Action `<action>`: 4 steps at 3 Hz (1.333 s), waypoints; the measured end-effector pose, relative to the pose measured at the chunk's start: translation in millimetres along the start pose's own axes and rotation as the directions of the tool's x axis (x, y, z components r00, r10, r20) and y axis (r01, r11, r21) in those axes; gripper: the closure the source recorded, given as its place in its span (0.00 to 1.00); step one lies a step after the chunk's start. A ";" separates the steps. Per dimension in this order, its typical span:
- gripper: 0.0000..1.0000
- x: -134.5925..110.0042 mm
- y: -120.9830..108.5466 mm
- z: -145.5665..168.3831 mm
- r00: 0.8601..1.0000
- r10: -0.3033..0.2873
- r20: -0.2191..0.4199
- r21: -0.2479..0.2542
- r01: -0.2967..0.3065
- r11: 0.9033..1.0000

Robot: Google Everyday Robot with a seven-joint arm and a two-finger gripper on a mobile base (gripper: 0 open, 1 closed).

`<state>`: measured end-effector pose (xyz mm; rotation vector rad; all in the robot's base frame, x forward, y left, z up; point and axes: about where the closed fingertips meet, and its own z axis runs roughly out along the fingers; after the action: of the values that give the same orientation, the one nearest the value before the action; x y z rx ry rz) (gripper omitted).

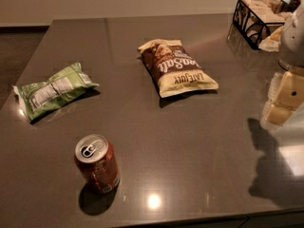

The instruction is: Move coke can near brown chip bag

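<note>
At the left side of the dark grey desk (199, 141) lies a green chip bag (54, 90) with a white label, flat, its long side running slantwise. In front of it and a little to the right, near the front edge, the coke can (97, 164) stands upright, its silver top and pull tab showing. It is well apart from both bags. Farther back, around the middle of the desk, the brown chip bag (178, 68) lies flat, its white script lettering facing up. At the far right corner stands a black wire basket (259, 18) with pale items in it. In front of it, at the right edge, the robot's cream-coloured hand (284, 103) hangs over the desk, far from the can; I cannot tell how far open it is.
</note>
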<state>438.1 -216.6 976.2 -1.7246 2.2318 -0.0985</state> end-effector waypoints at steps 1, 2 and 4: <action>0.00 0.0 0.0 0.0 1.000 0.000 0.000 0.000 0.000 1.000; 0.00 -24.0 6.0 3.6 0.996 -0.043 0.082 -0.046 0.047 0.998; 0.00 -121.1 64.8 8.8 0.911 -0.228 0.344 -0.118 0.283 0.952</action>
<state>407.2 -82.5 977.0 -1.9502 1.8100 0.3030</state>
